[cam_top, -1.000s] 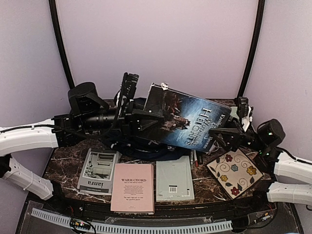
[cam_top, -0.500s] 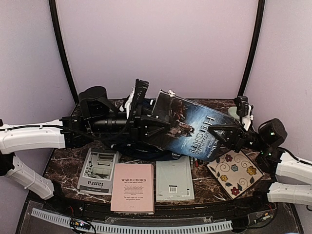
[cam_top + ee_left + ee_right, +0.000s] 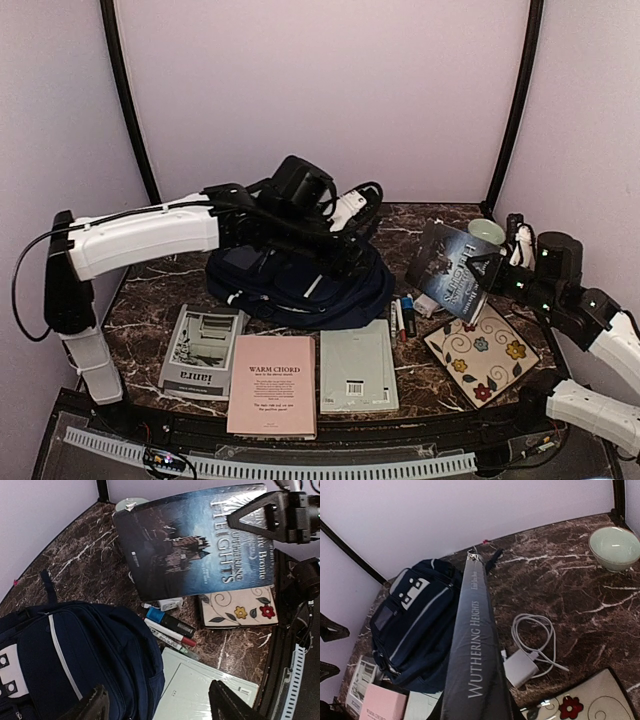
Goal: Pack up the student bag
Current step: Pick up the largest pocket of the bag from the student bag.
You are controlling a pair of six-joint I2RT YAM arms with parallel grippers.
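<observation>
Gripped the Wuthering Heights book by its right-hand edge in the right gripper, jaws pinched narrow on the cover, and held it tilted off the table at the right of the top view, well apart from the student bag. Found the bag lying at the centre of the tabletop, grey buckle patch up, beneath the left gripper, jaws spread wide with nothing between them. Judged the step in hand as loading this book, with packing barely begun. Saw a row of three books along the lower edge, a floral notebook at lower right, and markers and a charger with its cable just beside the bag, all outside it. Could not make out an open mouth on the bag in any view, nor any contents. Saw a pale green bowl at upper right, holding nothing. Judged the next move to need the left gripper catching and lifting the bag's opening, then the book carried across and slid in edge first.
</observation>
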